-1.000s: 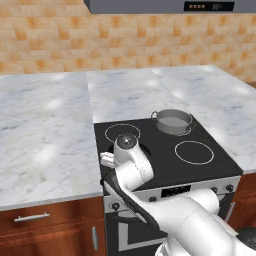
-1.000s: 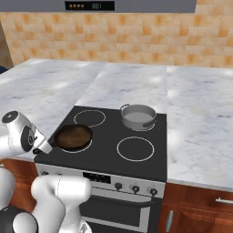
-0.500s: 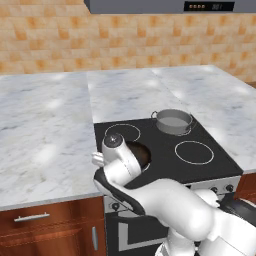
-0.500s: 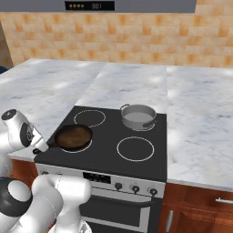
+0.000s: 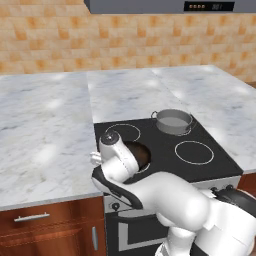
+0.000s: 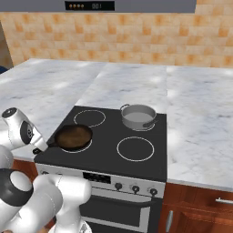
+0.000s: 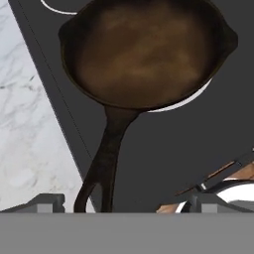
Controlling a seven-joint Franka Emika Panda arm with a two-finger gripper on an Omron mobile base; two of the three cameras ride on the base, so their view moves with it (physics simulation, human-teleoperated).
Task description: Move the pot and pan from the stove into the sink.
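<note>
The pan [image 7: 144, 54], a dark skillet with a brownish inside, sits on the front left burner of the stove [image 6: 109, 132]. Its long black handle [image 7: 106, 163] points toward the front left corner. My gripper [image 7: 126, 203] hovers open just above the handle's end, which lies between the fingertips [image 7: 47, 202], nearer the left one, with nothing gripped. In the right base view the gripper [image 6: 37, 149] is at the stove's front left edge by the pan [image 6: 73, 136]. The silver pot [image 6: 138, 116] stands on the back right burner. The sink is out of view.
White marble counter [image 5: 45, 130] runs left of the stove and behind it, and more counter [image 6: 200, 123] lies to the right. A range hood [image 5: 165, 6] hangs above. Wooden cabinet fronts [image 5: 45, 230] sit below the counter. My arm hides part of the pan [image 5: 144, 156] in the left base view.
The hand has shifted slightly left toward the pan handle's end while the elbow swung forward and up. The gripper stayed open. Pot and pan have not moved.
</note>
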